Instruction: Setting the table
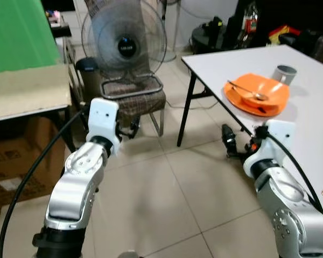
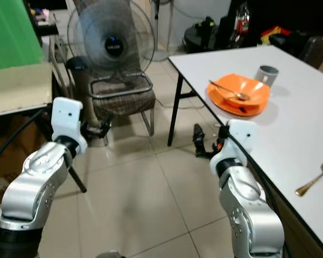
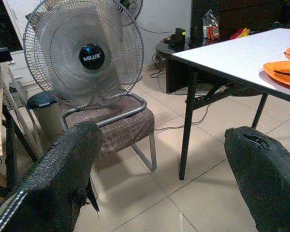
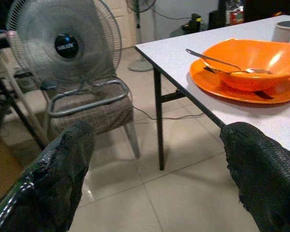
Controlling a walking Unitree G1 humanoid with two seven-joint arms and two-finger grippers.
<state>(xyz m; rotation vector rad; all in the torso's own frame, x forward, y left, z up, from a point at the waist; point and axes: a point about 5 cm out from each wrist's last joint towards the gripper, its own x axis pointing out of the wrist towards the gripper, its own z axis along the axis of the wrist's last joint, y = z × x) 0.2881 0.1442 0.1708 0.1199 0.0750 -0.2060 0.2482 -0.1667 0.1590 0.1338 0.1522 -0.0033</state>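
An orange bowl [image 1: 265,90] sits on an orange plate [image 1: 238,99] near the corner of the white table [image 1: 312,126] at the right. A spoon [image 1: 246,91] rests in the bowl, and a grey cup [image 1: 285,73] stands just behind it. A second, golden spoon [image 2: 314,180] lies alone near the table's front. My right gripper [image 1: 229,142] hovers over the floor beside the table edge, short of the plate, open and holding nothing [image 4: 157,164]. My left gripper [image 1: 129,129] is out over the floor facing the chair, also open and holding nothing [image 3: 164,164].
A large standing fan [image 1: 124,40] rests on a plaid metal-framed chair [image 1: 134,99] straight ahead. A low table with a beige board [image 1: 27,91] and cardboard boxes [image 1: 16,161] stands at the left. Tiled floor [image 1: 167,199] lies between the arms.
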